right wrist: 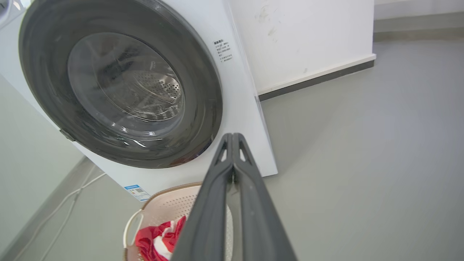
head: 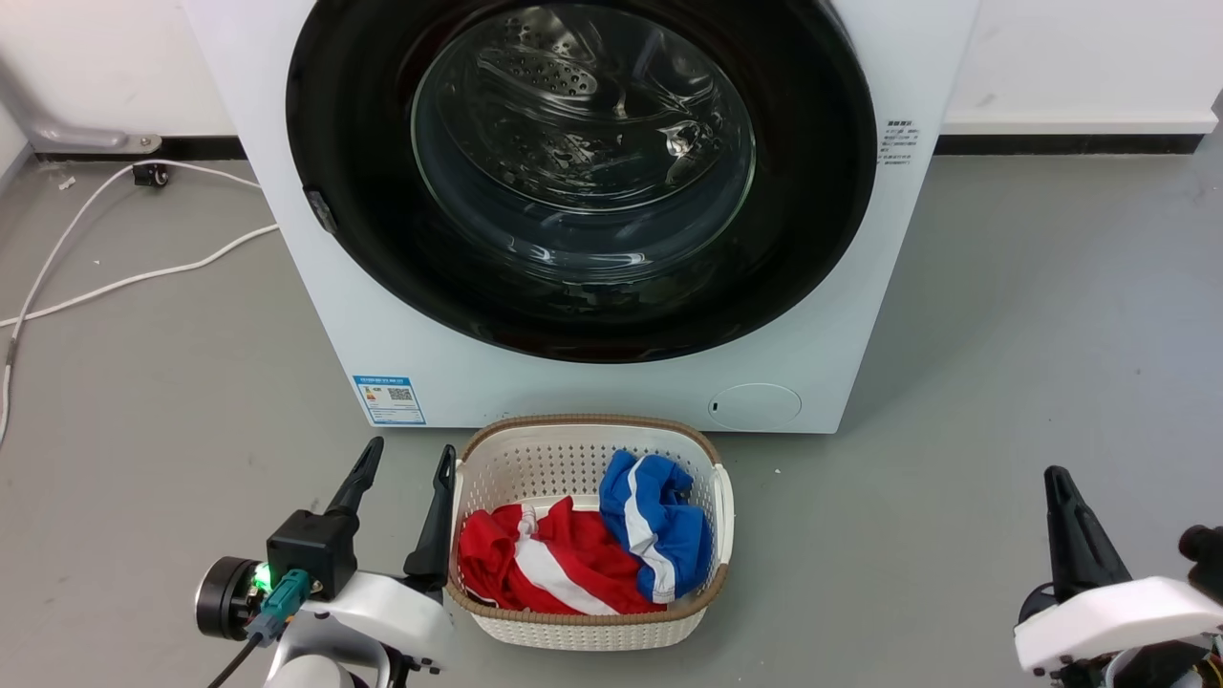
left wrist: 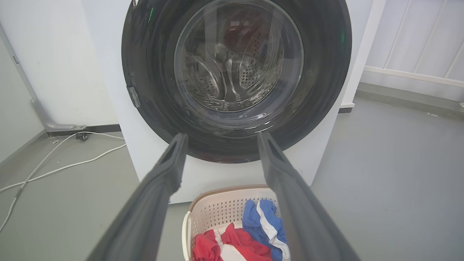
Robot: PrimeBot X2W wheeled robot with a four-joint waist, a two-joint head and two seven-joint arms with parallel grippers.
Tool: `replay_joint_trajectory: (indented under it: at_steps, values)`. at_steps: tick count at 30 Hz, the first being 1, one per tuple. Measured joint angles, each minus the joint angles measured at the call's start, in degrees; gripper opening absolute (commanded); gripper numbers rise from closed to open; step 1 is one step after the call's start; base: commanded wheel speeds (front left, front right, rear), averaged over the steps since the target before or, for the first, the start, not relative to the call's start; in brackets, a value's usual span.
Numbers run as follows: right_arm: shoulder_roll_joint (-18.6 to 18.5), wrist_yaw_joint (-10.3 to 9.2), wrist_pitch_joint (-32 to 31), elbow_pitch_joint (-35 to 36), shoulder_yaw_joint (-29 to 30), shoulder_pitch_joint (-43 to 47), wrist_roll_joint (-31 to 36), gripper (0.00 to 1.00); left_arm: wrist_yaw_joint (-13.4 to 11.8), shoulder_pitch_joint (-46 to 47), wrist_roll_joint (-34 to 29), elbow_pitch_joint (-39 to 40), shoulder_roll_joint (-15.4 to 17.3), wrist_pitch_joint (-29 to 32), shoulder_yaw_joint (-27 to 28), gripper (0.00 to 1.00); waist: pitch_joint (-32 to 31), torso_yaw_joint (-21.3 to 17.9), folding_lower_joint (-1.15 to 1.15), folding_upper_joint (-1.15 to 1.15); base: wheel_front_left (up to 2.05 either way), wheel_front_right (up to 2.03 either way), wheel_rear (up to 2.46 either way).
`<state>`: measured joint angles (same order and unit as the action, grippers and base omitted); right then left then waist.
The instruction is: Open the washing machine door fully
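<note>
Door: door (head: 583,315) sits shut, flush on the front of the white machine (head: 459,382) and nearly as wide as it. The steel drum (head: 573,105) shows through the glass.
Left gripper: left gripper (head: 409,457) is low at the left, fingers spread wide and holding nothing, well apart from the door. Its right finger is just beside the basket (head: 588,419).
Right gripper: right gripper (right wrist: 232,137) has its fingers pressed together at the tips and is empty.
Head view: blue sticker (head: 389,398) at the machine's lower left, round cover (head: 755,405) at its lower right. 2 garments lie in the basket, red garment (head: 545,573) and blue garment (head: 659,535).
Left wrist view: latch tab (left wrist: 133,96) on the door's left rim. The door's lower rim shows between the 2 fingers.
Right wrist view: small text label (right wrist: 223,50) on the machine, right of the door. The door is seen obliquely.
Floor: grey and smooth, with white cables (head: 124,282) at the left. The basket stands on it just before the machine.
Room: white wall (head: 1051,57) with dark skirting behind.
</note>
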<state>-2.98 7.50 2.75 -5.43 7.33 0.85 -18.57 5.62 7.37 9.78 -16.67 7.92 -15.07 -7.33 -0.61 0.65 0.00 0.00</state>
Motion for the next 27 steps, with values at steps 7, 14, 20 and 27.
replay_joint_trajectory:
  at_steps: [7, 14, 20, 27]
  values:
    - [0.0, -0.01, -3.6, -3.4, 2.9, -3.7, -22.9, 0.0, -0.1, 0.3, 0.4, 0.4, -0.5, 0.0, 0.3, 1.0, 1.2, 0.3, 0.0, 0.0, 0.0, 0.0, 0.0]
    - [0.1, -0.01, -8.9, -1.5, 7.6, -10.2, -40.6, 0.0, -0.1, 2.5, 0.2, 2.0, -0.8, 0.0, 0.7, 1.0, 5.4, 0.5, 0.0, 0.0, 0.0, 0.0, 0.0]
    - [-0.9, -0.01, -17.2, -3.5, 15.2, -19.9, -49.4, 0.0, -0.1, 5.2, -0.1, 3.7, -1.0, 0.0, 1.1, 1.0, 10.5, 0.6, 0.0, 0.0, 0.0, 0.0, 0.0]
    - [-4.0, -0.01, -29.5, -15.2, 21.6, -34.4, -55.1, 0.0, -0.1, 9.2, -0.4, 6.0, -1.6, 0.0, 1.7, 1.0, 16.7, 1.3, 0.0, 0.0, 0.0, 0.0, 0.0]
